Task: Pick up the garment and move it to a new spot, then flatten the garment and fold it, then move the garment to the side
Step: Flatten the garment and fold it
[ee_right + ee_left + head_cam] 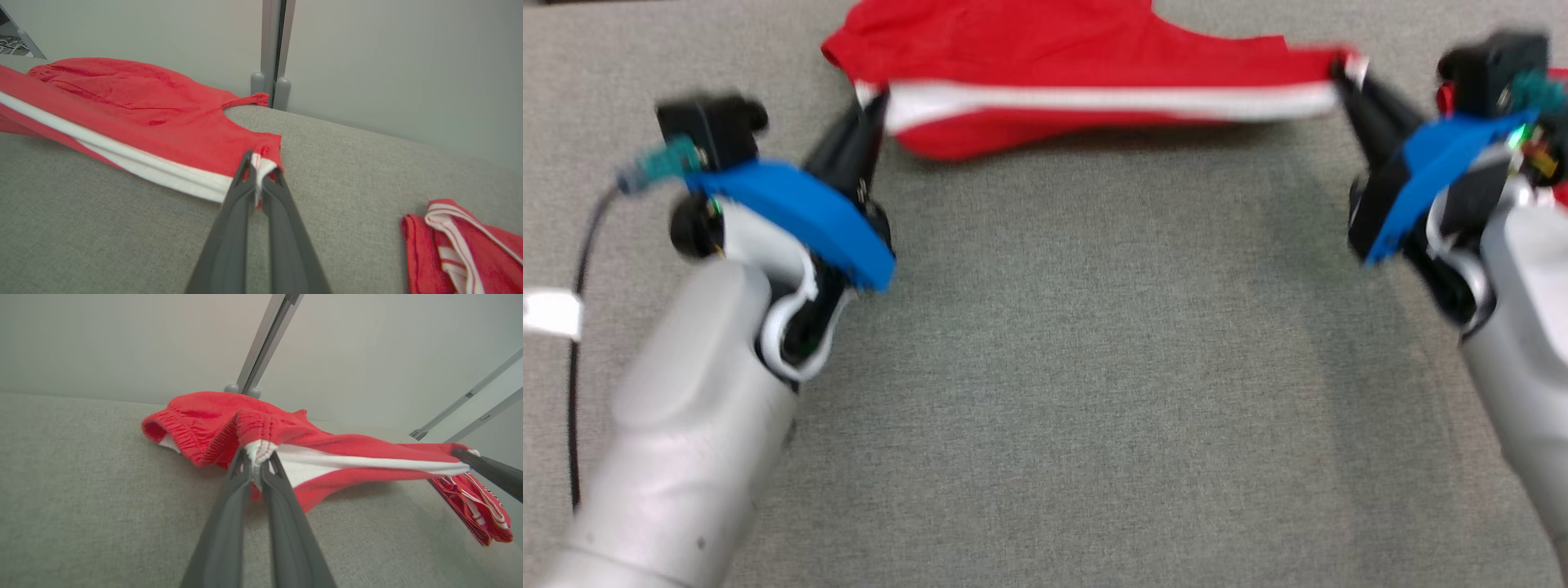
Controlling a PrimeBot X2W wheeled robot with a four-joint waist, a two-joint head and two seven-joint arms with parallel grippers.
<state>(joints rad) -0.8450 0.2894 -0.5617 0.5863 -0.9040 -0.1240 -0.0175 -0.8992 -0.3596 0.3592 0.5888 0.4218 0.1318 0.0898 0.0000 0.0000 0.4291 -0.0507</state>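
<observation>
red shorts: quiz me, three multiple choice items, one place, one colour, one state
1. The folded red garment lies: A. on the robot's right B. on its left C. hanging in the air
2. The stripe along the red shorts is: A. blue B. white C. black
3. The shorts are: A. lying loose B. held at one end C. stretched between left end effector and right end effector
A, it shows at the head view's right edge; B, a white band runs end to end; C, each end effector is shut on one stripe end.

Tabletop point(1094, 392) open — garment point(1054, 49) rear, folded cloth point(482, 253) right.
</observation>
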